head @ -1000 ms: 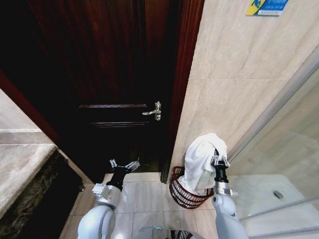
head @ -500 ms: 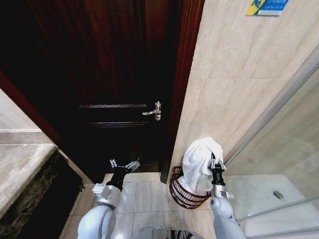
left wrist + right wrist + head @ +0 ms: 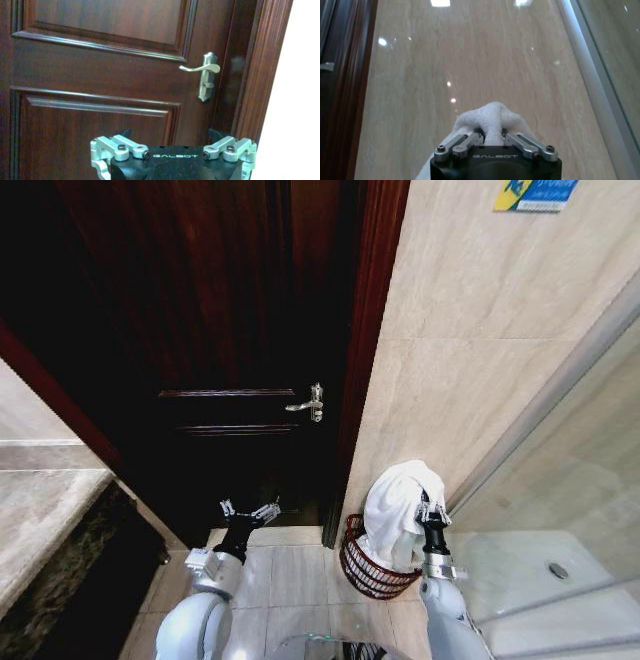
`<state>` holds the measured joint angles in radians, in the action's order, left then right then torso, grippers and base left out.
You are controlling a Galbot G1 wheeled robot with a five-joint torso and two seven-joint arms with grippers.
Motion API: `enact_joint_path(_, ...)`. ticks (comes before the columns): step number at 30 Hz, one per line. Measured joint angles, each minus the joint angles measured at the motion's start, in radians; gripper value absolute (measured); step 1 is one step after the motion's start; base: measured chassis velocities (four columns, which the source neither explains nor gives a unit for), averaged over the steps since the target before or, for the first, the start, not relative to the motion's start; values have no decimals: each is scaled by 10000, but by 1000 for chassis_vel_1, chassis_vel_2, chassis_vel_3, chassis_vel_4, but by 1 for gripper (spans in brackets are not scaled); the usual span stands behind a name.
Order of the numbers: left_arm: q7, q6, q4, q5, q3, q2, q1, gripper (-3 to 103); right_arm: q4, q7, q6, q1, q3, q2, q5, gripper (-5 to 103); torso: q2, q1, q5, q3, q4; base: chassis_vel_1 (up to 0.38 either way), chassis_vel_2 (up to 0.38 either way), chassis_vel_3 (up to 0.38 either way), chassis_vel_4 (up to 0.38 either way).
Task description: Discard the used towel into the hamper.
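Towel [image 3: 395, 505] in R gripper [image 3: 431, 513], above hamper [image 3: 372, 565]

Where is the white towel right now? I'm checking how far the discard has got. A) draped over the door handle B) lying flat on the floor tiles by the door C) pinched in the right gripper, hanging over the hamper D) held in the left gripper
C: the right gripper is shut on a fold of the towel, which hangs over the hamper; the left gripper is open, near the door.

Towel [image 3: 396, 510] soft white terry cloth; hamper [image 3: 365, 565] dark wire; door [image 3: 100, 75] glossy wood; wall [image 3: 485, 56] polished stone tile.
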<state>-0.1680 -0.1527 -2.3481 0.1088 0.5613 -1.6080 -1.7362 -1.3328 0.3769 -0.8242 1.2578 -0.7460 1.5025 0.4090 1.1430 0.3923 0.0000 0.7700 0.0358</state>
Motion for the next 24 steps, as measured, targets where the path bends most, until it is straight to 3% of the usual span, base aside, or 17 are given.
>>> enact_joint_path(24, 0, 0, 0, 0, 0, 0, 1, 100, 913, 171, 2, 45, 219, -74, 370, 13, 0, 0, 0, 0, 0, 0, 0, 0, 0)
